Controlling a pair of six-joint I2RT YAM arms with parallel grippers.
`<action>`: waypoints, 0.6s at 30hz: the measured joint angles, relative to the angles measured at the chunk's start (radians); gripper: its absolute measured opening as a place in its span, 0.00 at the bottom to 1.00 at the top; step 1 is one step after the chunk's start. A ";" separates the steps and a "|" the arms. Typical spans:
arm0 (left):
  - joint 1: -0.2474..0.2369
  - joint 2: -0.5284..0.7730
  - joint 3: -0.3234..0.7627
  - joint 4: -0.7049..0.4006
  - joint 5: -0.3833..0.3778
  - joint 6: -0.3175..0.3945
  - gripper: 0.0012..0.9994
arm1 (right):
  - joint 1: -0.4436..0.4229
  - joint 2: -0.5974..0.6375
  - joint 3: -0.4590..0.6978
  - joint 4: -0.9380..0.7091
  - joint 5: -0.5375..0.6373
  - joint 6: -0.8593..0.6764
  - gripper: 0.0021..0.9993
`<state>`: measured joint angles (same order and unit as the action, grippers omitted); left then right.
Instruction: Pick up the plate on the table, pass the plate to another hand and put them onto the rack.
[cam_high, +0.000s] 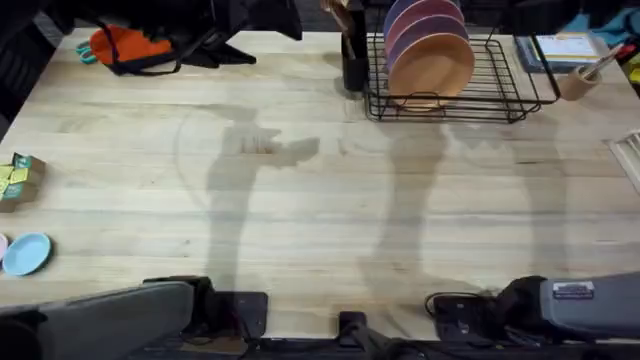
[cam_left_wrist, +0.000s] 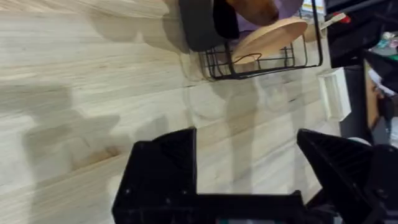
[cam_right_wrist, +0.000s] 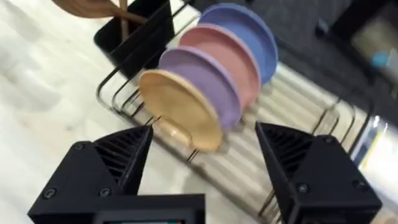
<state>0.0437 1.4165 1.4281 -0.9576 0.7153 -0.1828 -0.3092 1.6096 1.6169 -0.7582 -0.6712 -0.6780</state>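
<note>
The salmon-pink plate (cam_right_wrist: 235, 55) stands upright in the black wire rack (cam_right_wrist: 124, 93), between a purple plate (cam_right_wrist: 208, 78) and a blue plate (cam_right_wrist: 249, 28), with an orange plate (cam_right_wrist: 180, 112) in front. In the overhead view the rack (cam_high: 505, 85) sits at the table's (cam_high: 300, 200) back right. My left gripper (cam_left_wrist: 245, 155) is open and holds nothing, high over bare wood. My right gripper (cam_right_wrist: 202, 134) is also open with nothing in it, facing the rack from a short distance. Both arms are reaching forward over the table, left arm (cam_high: 120, 320) and right arm (cam_high: 570, 305).
A black utensil holder (cam_high: 352, 55) stands against the rack's left side. An orange item with black straps (cam_high: 130, 45) lies at the back left. A small blue dish (cam_high: 25, 253) and a green-yellow box (cam_high: 18, 178) are at the left edge. A cup (cam_high: 578, 82) is right of the rack.
</note>
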 joint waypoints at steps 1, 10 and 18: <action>0.000 0.000 0.000 0.000 -0.005 0.006 1.00 | 0.000 -0.022 0.000 -0.031 0.022 0.027 1.00; 0.000 -0.002 0.000 0.000 -0.069 0.073 1.00 | 0.000 -0.255 0.000 -0.291 0.317 0.306 1.00; 0.000 -0.119 0.000 -0.002 -0.137 0.132 1.00 | 0.000 -0.448 0.003 -0.386 0.394 0.417 1.00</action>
<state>0.0437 1.2980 1.4281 -0.9600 0.5780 -0.0505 -0.3088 1.1619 1.6196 -1.1446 -0.2771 -0.2606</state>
